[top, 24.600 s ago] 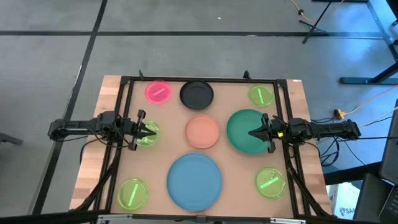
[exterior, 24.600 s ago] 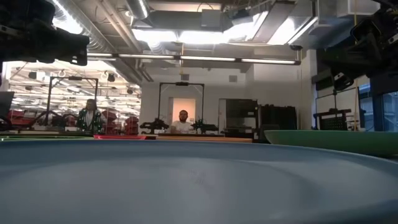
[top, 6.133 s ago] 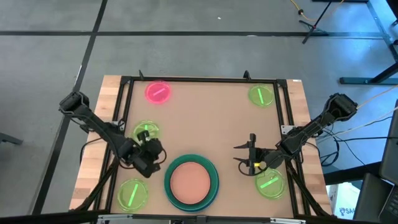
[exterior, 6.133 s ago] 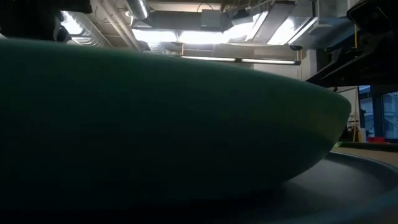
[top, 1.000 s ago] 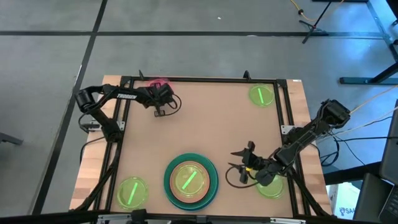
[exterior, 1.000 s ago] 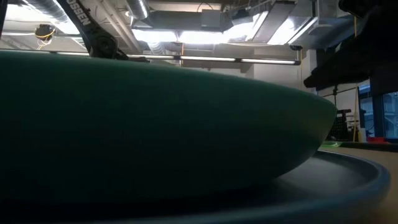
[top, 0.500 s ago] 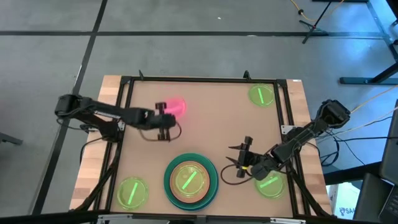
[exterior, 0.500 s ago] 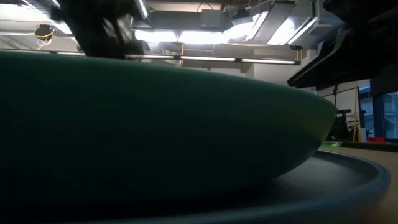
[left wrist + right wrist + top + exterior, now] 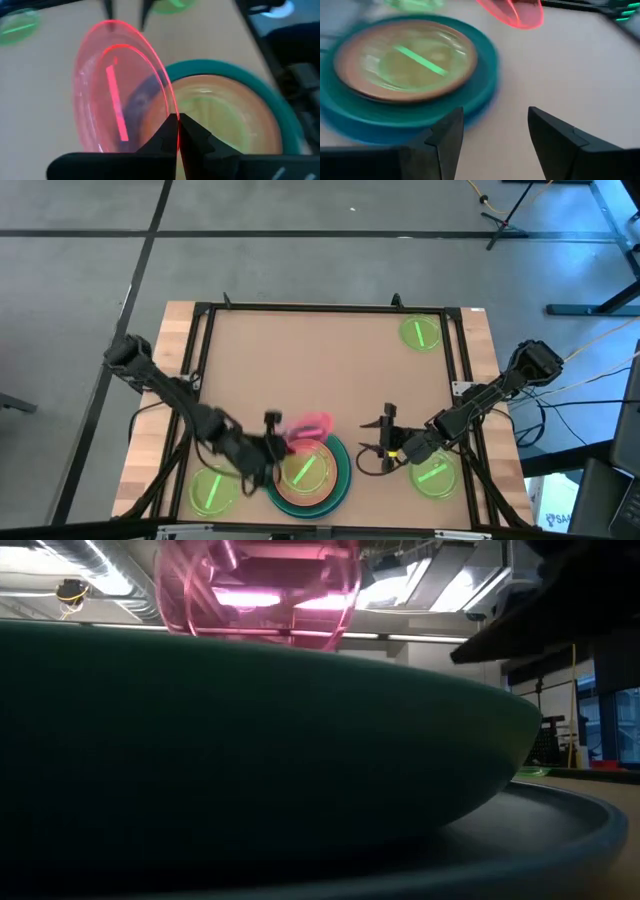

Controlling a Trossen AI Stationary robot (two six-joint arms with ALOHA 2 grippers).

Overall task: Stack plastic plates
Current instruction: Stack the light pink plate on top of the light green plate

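Your stack (image 9: 307,471) at the worktop's (image 9: 330,370) near edge already carries green, salmon and a neon-green plate. Your left hand (image 9: 272,438) is clamped on the pink plate (image 9: 308,427), just over it. Your right hand (image 9: 385,442) waits beside, fingers apart. Three neon-green plates (image 9: 420,333) remain loose.

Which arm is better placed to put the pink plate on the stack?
The left. Its claw is shut on the pink plate, at the stack's edge. The right claw is open and empty, beside the stack.
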